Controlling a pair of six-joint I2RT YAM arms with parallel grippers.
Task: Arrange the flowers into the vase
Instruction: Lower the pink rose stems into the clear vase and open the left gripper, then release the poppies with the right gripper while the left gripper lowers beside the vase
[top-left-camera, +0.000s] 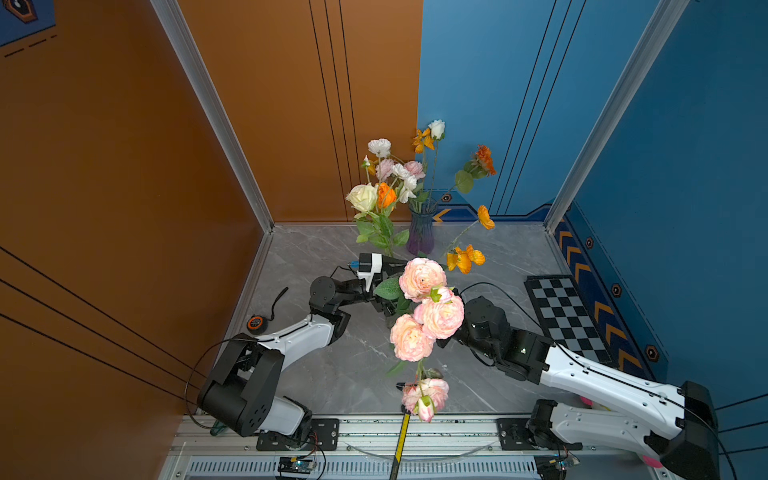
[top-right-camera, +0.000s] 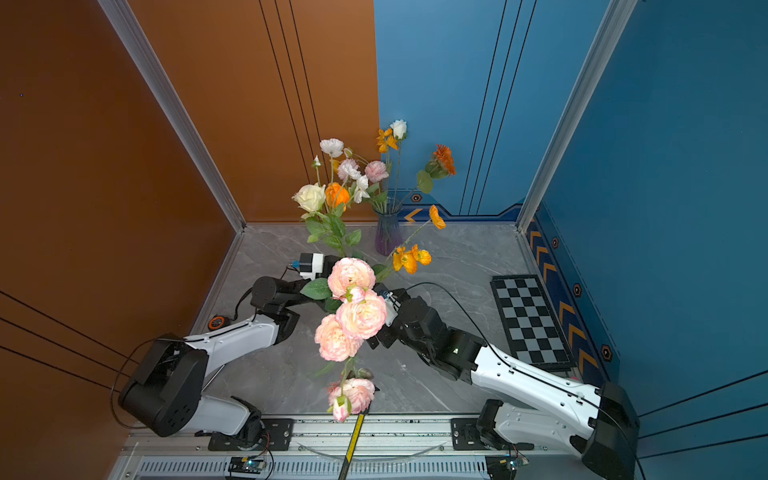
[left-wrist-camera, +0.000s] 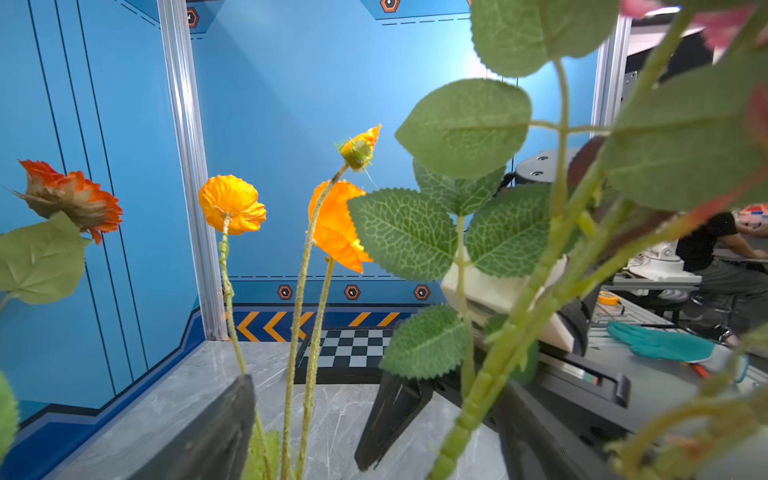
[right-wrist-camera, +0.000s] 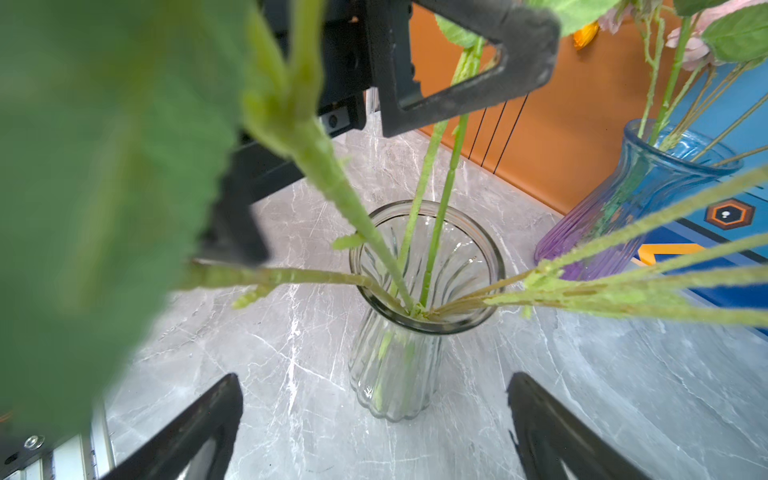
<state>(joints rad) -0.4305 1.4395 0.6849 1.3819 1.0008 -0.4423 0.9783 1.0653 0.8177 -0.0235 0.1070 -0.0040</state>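
Where stems crowd the clear vase rim, left pincer spread around some, right pincer spread nearby.

- The near vase stands on the bench before my right fingers, flowers in it.
- The far vase stands behind it, by the back wall.
- A board lies at the bench's right edge.
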